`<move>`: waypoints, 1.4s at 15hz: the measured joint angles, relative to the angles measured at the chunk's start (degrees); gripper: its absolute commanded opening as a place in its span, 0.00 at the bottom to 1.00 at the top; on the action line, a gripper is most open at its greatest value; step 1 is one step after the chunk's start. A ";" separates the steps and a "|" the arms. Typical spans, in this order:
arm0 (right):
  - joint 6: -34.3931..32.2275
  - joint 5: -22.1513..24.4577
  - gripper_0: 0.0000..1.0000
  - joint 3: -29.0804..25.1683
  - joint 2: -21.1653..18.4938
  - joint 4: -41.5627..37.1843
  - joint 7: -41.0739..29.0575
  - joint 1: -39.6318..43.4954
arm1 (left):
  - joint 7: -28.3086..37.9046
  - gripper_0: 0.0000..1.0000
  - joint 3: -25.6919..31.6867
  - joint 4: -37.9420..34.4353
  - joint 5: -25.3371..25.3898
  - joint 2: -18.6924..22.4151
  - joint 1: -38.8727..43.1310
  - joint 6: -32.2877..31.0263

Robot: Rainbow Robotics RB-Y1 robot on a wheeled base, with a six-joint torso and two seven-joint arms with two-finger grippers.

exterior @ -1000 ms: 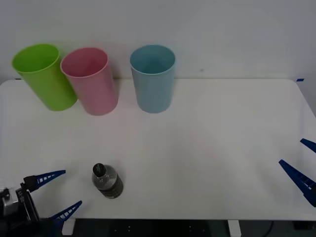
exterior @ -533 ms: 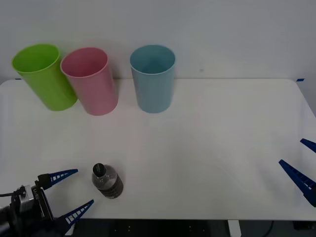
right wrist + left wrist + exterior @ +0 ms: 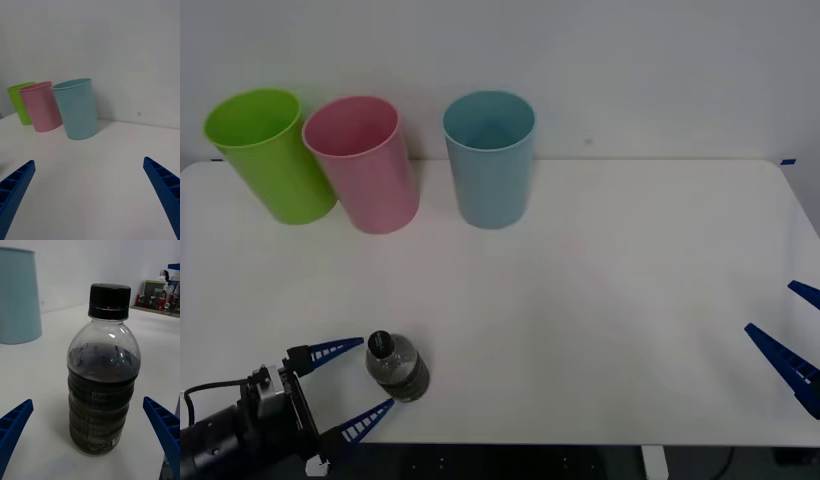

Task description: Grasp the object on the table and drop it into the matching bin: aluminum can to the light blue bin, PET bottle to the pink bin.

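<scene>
White table [image 3: 630, 300]; lime green bin [image 3: 268, 155], pink bin [image 3: 365, 165] and light blue bin [image 3: 490, 160] upper left; clear PET bottle [image 3: 102, 371], black cap, dark body; ribbed blue fingers [image 3: 330, 350]

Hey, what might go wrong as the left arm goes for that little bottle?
The bottle stands upright near the table's front edge, so a nudge from a finger of the open left pincer could tip it or roll it off. The pink bin almost touches the green bin, so a drop could miss.
</scene>
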 measured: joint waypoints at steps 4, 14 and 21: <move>0.00 0.00 1.00 0.00 0.00 0.00 0.00 0.00 | -0.12 1.00 -1.98 1.87 -0.03 -0.09 -2.15 0.00; 0.00 0.00 1.00 0.00 0.00 0.00 0.00 0.00 | -0.37 1.00 -2.85 3.23 -2.31 -3.76 -4.22 0.01; 0.00 0.00 1.00 0.00 0.00 0.00 0.00 0.00 | -0.08 0.00 -2.83 3.44 -2.59 -3.78 -4.40 0.01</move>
